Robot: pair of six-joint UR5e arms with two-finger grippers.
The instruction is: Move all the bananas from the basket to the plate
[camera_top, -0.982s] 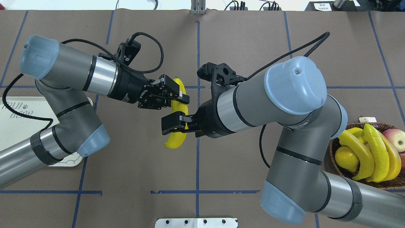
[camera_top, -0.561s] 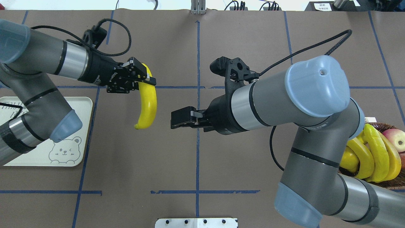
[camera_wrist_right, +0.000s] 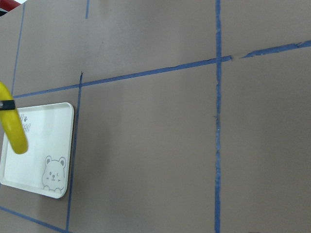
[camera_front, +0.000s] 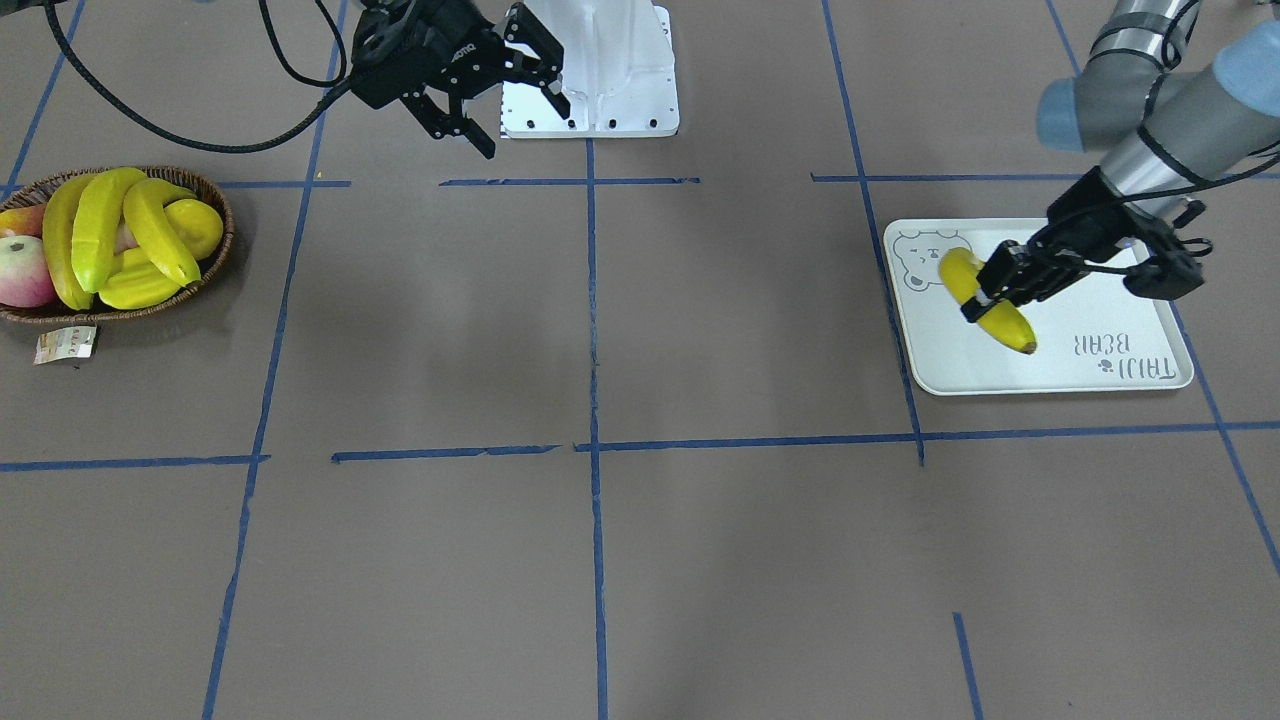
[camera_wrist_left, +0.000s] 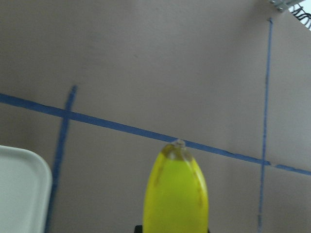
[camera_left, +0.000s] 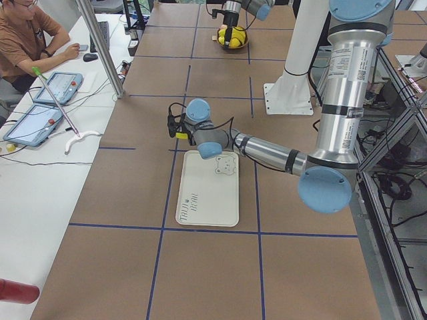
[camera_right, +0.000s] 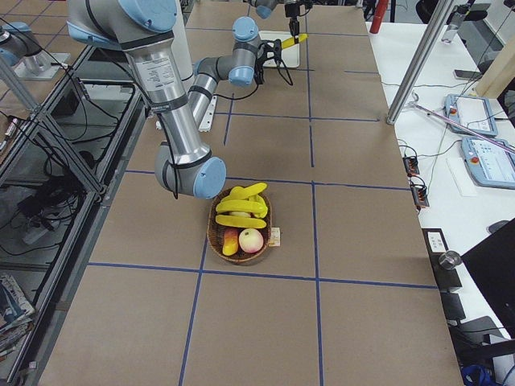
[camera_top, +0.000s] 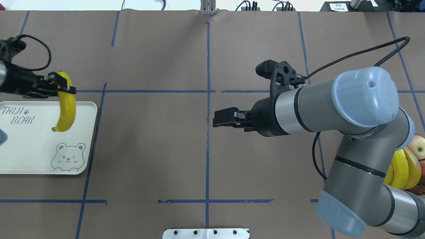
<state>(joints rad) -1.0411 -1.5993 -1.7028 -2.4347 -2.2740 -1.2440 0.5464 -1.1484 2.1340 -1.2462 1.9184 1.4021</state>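
One banana (camera_top: 66, 113) pinched by left gripper (camera_top: 63, 88) over plate (camera_top: 33, 156), 1 o'clock corner | right gripper (camera_top: 217, 119) spread, empty | step: placing | next: lower, release; basket (camera_front: 215, 262) holds more bananas (camera_front: 100, 230).

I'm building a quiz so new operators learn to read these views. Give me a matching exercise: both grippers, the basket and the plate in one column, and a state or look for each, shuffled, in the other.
Column one
1. left gripper
2. right gripper
3. basket
4. plate

Column two
A. dark-brown wicker
B. open and empty
C. pale, with a bear drawing
D. shut on a banana

Pairs: 1-D, 2-B, 3-A, 4-C
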